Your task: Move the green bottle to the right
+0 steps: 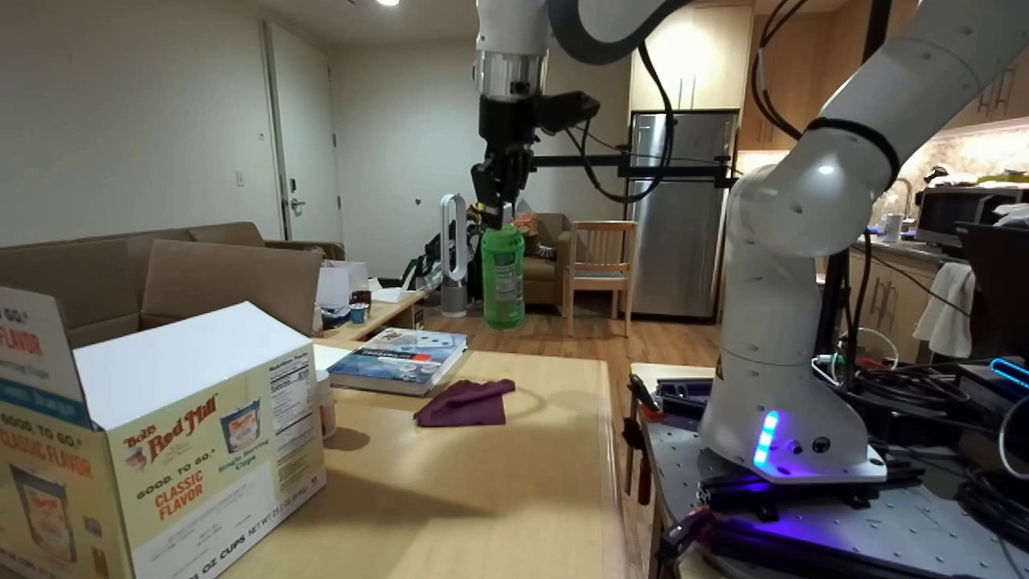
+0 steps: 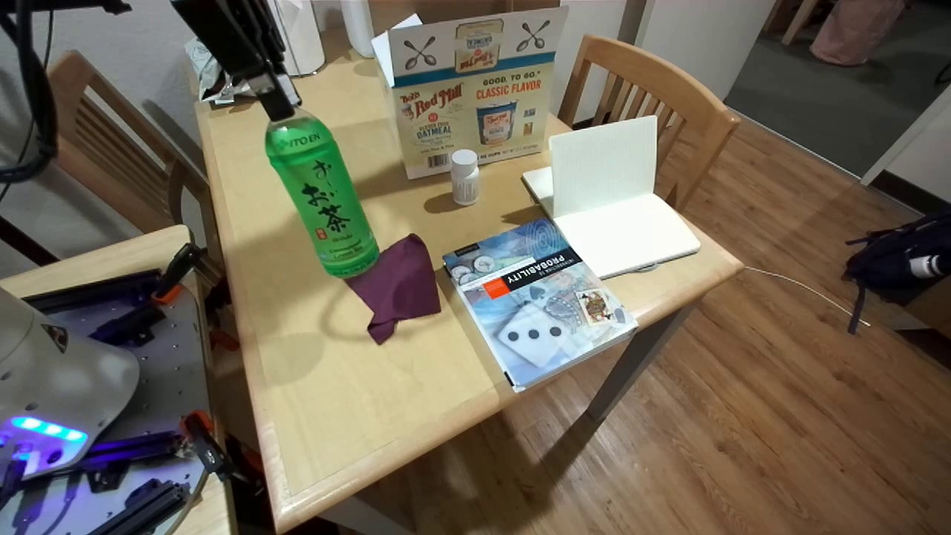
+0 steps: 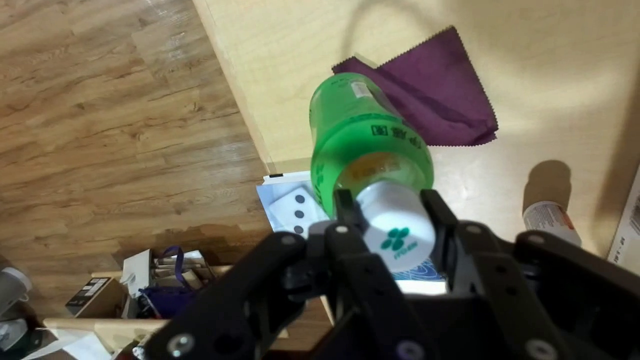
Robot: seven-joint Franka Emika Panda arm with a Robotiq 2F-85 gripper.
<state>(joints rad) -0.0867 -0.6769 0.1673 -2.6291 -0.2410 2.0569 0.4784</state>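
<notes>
Wrist view: the hand (image 3: pixel 390 210) is closed to the width of the white cap (image 3: pixel 400 227), gripping it, with the green bottle (image 3: pixel 372 132) hanging below; so small a hold could let the body swing. In an exterior view, the bottle hangs under the hand, clear of the table (image 1: pixel 555 482); letting go too high could topple it. In an exterior view, a cloth (image 2: pixel 407 286) and a book (image 2: pixel 539 305) lie lower than the hand; a base landing on the cloth's folds or the book's edge could tip.
</notes>
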